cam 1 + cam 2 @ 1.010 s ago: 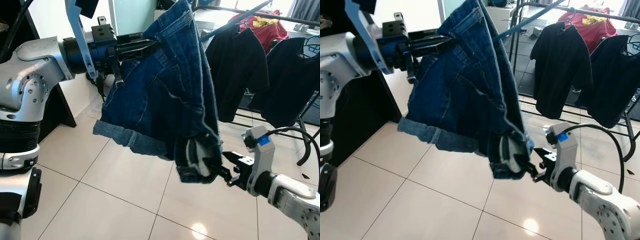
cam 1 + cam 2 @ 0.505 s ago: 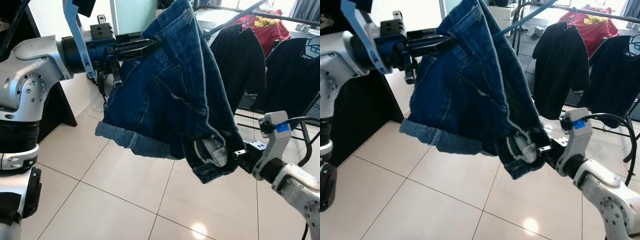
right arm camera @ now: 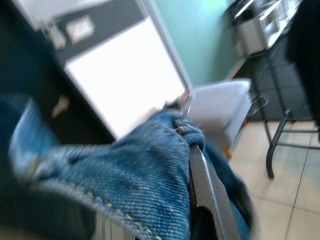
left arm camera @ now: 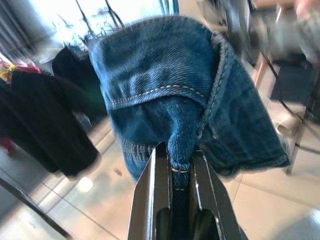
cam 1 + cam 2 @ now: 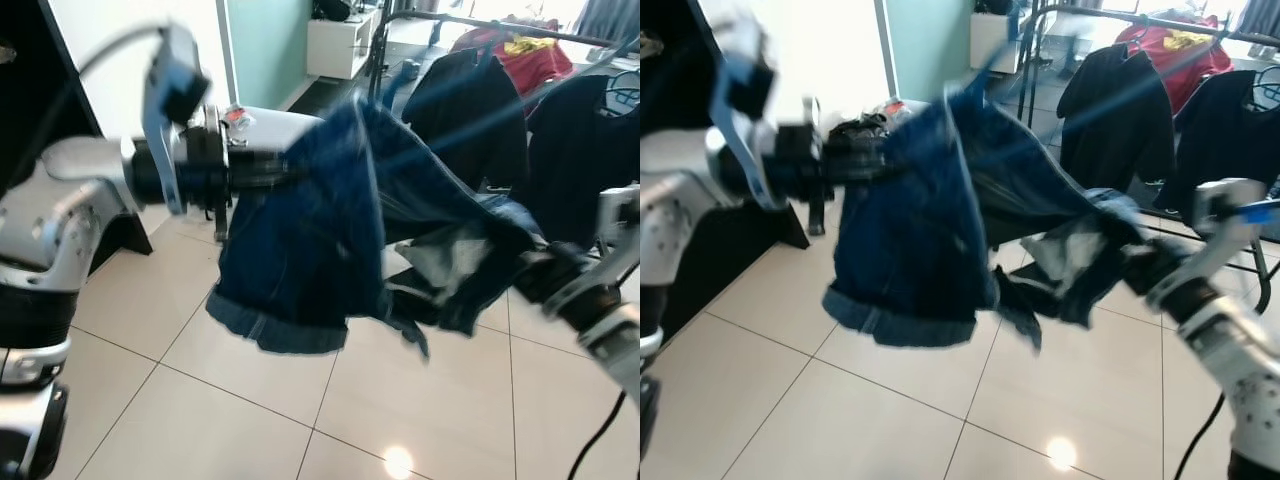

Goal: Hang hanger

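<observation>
- Head views, blurred: denim shorts [image 5: 300, 250] stretched in mid-air between both arms, above the tiled floor [image 5: 150, 400].
- Left gripper [image 4: 181, 165]: the left wrist view shows what the head views blur, jaws closed on a folded denim seam with orange stitching.
- Right gripper [image 3: 200, 185]: in the right wrist view one black finger [image 3: 202, 182] lies against denim; jaws appear clamped on the fabric. In the head view the cloth bunches at 3 o'clock.
- Shorts: dark blue, rolled cuff hanging at 7 o'clock, pale inner pocket lining exposed toward the right arm.
- Hanger itself: a blurred blue streak from the top of the shorts toward the upper right in the head views.
- Clothes rack [image 5: 1200, 25] at 1 o'clock, carrying black shirts [image 5: 1115, 100] and a red garment [image 5: 1170, 50].
- Pale padded stool in the right wrist view.
</observation>
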`<state>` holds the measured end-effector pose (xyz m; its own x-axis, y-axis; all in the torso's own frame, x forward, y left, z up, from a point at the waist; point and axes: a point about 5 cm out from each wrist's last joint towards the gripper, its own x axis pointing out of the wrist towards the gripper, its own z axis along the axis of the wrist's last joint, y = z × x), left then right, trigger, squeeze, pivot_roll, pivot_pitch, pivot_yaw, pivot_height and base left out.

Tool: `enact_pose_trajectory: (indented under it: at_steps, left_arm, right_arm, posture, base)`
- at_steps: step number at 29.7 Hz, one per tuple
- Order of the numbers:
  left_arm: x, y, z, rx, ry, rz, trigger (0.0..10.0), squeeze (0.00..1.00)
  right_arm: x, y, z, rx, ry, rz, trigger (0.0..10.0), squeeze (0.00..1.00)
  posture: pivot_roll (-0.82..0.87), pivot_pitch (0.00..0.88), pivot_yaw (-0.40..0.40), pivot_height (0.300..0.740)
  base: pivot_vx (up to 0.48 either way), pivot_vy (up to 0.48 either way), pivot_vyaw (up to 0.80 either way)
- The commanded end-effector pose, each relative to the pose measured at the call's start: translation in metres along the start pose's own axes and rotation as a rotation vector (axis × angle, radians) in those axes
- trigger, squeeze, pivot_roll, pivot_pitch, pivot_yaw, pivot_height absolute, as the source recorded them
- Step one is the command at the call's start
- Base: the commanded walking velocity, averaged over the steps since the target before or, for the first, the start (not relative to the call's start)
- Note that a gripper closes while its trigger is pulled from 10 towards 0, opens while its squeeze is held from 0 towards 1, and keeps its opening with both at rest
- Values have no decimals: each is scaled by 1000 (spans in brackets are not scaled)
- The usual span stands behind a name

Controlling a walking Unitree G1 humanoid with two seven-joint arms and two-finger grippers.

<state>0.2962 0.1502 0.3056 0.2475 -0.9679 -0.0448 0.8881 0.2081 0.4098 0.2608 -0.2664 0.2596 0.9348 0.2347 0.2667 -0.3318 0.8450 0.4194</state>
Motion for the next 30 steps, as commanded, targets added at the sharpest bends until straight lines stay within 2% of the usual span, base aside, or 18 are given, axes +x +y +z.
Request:
enact_pose_trajectory:
  at_steps: [1,2,3,4,5,8,11,13,17,19,21,22,23,26,27,28,29,30]
  left_arm:
    - [3,-9,-1,41,38,-54,5059,0]
    - [3,-9,-1,41,38,-54,5059,0]
    - [7,-19,-11,21,55,-74,5451,0]
    - [7,-19,-11,21,55,-74,5451,0]
    - [9,-23,-21,13,87,-65,5608,0]
    - [8,-22,-28,8,113,-37,5804,0]
    - [-7,-13,-45,36,207,29,6314,0]
    - [-13,-10,-48,49,235,52,6431,0]
    - [-18,-2,-49,69,240,122,6627,0]
    - [-23,6,-47,76,218,198,8118,0]
    - [-24,8,-46,78,211,220,8118,0]
    - [-25,6,-46,81,212,217,8314,0]
    - [-25,2,-48,97,230,192,9412,0]
    - [-24,-2,-50,108,243,171,9412,0]
    - [-20,-9,-55,146,277,129,10000,0]
    - [-15,-16,-58,165,288,87,10000,0]
    - [-15,-16,-58,165,288,87,10000,0]
    - [-6,-25,-59,183,277,44,10000,0]
  right_arm:
    - [-2,-4,10,36,-75,-16,0,0]
    - [-2,-4,10,36,-75,-16,0,0]
    - [-3,-6,14,63,-112,-29,0,0]
    - [-3,-6,14,63,-112,-29,0,0]
    - [-3,-6,15,78,-133,-39,0,0]
    - [-2,-7,16,91,-146,-41,0,0]
    - [-4,-11,20,120,-170,-59,0,0]
    - [-4,-13,20,128,-171,-69,0,0]
    - [-4,-15,18,134,-166,-80,0,0]
    - [-5,-19,18,143,-163,-105,0,0]
    - [-5,-21,18,147,-164,-118,0,0]
    - [-6,-24,17,156,-167,-136,0,0]
    - [-6,-26,17,166,-171,-152,0,0]
    - [-6,-27,18,173,-174,-161,0,0]
    - [-4,-28,16,185,-176,-168,0,0]
    - [-2,-28,14,195,-173,-171,0,0]
    - [-2,-28,14,195,-173,-171,0,0]
    - [1,-27,10,208,-166,-175,0,0]
  posture:
    - [-44,92,-17,740]
    - [-44,92,-17,740]
    - [-45,94,-15,740]
    - [-45,94,-15,740]
    - [-43,95,-21,740]
    - [-43,95,-21,740]
    - [-39,94,-20,740]
    - [-38,93,-20,740]
    - [-39,92,-20,740]
    - [-42,91,-19,740]
    - [-42,91,-19,740]
    - [-43,91,-22,740]
    - [-40,92,-24,740]
    - [-40,92,-24,740]
    - [-37,91,-26,740]
    - [-37,92,-27,740]
    - [-37,92,-27,740]
    - [-38,93,-27,740]
  base:
    - [0,0,0]
    - [0,0,0]
    - [0,0,0]
    - [0,0,0]
    - [0,0,0]
    - [0,0,0]
    - [0,0,0]
    - [0,0,0]
    - [0,0,0]
    - [0,0,0]
    - [0,0,0]
    - [0,0,0]
    - [0,0,0]
    - [0,0,0]
    - [0,0,0]
    - [0,0,0]
    - [0,0,0]
    - [0,0,0]
